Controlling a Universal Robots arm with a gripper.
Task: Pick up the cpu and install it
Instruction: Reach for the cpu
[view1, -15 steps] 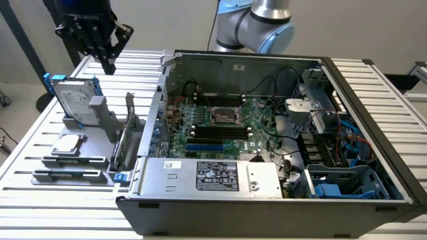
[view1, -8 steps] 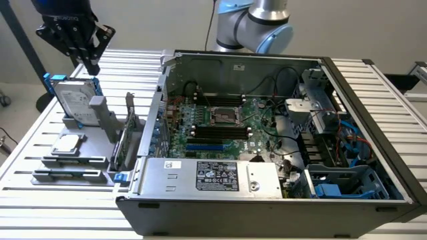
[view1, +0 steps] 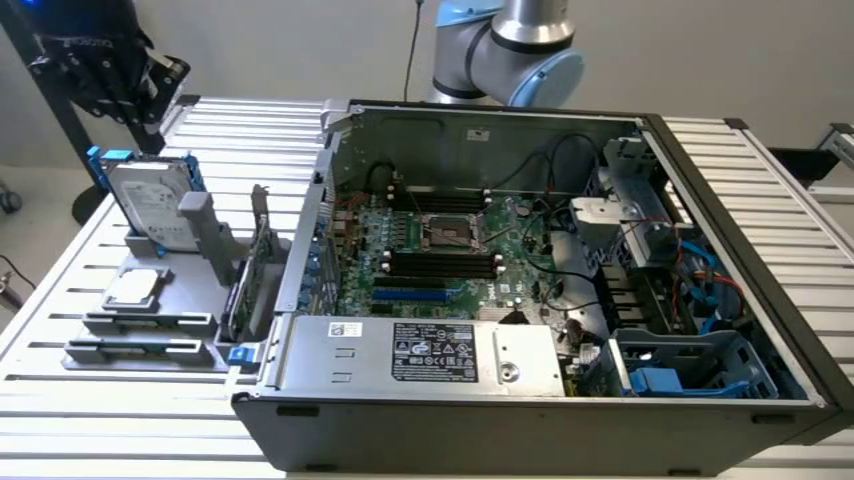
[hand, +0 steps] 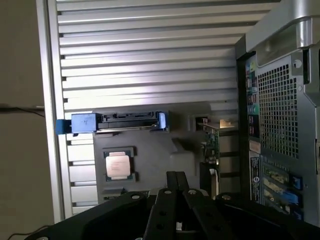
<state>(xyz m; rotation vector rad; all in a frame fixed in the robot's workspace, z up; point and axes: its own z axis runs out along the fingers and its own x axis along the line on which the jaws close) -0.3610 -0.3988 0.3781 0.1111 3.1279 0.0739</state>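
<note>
While your gripper (view1: 120, 95) hung at the exterior view's upper left, fingers (hand: 167, 200) pressed together on nothing, the cpu (view1: 134, 288) lay flat in its grey holder (view1: 147, 323) at the lower left, almost directly beneath it.

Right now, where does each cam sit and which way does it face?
Exterior view: above the table, looking down into the open computer case; arm behind it, gripper at the exterior view's upper left.
Wrist view: on the wrist, facing the cpu past the shut gripper.
Shared: cpu, hard drive, computer case.
</note>
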